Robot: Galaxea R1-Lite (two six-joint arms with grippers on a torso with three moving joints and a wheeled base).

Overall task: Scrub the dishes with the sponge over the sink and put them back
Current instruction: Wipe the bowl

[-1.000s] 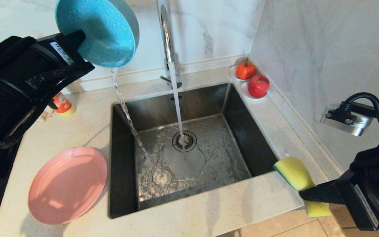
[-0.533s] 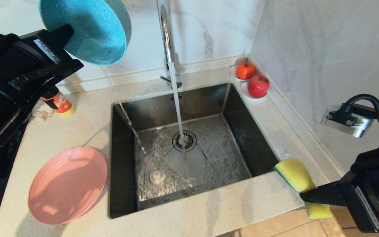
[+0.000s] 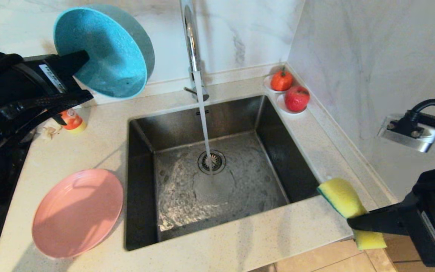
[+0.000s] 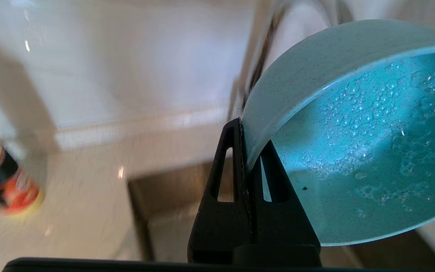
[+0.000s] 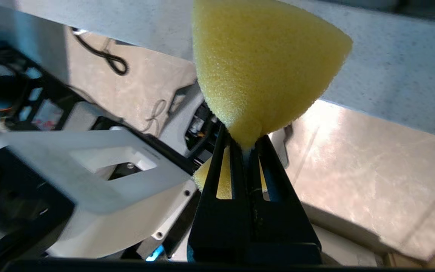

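my left pincer (image 3: pixel 83 56) grips the teal bowl (image 3: pixel 104 49) by its rim, tilted up beside the tap (image 3: pixel 191 41). my right pincer (image 3: pixel 353 223) pinches the sponge (image 3: pixel 340 196) at the bench (image 3: pixel 240 234) edge.

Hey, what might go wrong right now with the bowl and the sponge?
1. The left hand pinches only the rim of the wet teal bowl, held high and tilted; it could slip and drop.
2. The right hand holds the sponge past the counter's front edge; if released, it would likely fall to the floor.
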